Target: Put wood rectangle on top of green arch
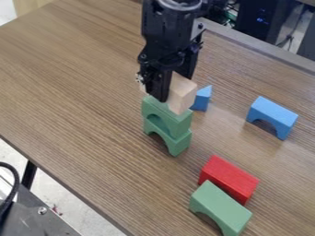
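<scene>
My gripper (pixel 162 91) points down over the stacked green arches, left of the table's far edge, and is shut on the wood rectangle (pixel 182 94). The pale block pokes out on both sides of the near finger, which covers its middle. Directly below it, one green arch (pixel 177 120) rests on another green arch (pixel 179 144). The block's lower part overlaps the upper arch's top in the view; whether they touch I cannot tell.
A blue triangle (pixel 202 98) stands just behind the stack, and a blue arch (pixel 272 116) is at the right. Nearer the front lie a red block (pixel 228 177) and a separate green arch (pixel 220 207). The table's edge (pixel 73 191) runs diagonally at lower left.
</scene>
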Robot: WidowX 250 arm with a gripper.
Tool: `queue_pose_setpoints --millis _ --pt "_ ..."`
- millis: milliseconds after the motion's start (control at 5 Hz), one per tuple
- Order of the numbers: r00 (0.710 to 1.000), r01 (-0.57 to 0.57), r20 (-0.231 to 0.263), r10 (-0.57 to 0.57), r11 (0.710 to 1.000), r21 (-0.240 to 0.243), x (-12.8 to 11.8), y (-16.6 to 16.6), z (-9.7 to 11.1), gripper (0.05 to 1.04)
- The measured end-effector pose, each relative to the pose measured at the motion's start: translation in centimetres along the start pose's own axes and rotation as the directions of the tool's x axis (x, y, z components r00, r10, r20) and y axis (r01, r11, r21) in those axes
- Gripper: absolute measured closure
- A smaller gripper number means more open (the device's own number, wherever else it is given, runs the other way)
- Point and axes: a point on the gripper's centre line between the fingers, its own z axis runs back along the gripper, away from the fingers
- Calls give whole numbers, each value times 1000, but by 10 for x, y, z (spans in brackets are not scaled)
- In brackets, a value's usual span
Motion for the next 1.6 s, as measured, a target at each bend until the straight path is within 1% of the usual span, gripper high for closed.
queue_pose_setpoints --millis 200,400,1000,1600 --pt "1000 0 -1 0 1000 -1 -4 0 -1 503" --pt "1000 1 0 -1 1000 20 -6 2 -8 503" --pt "1000 -4 -9 4 999 44 -7 1 -16 503" --pt "1000 -23 -14 24 999 34 -4 -8 -12 503"
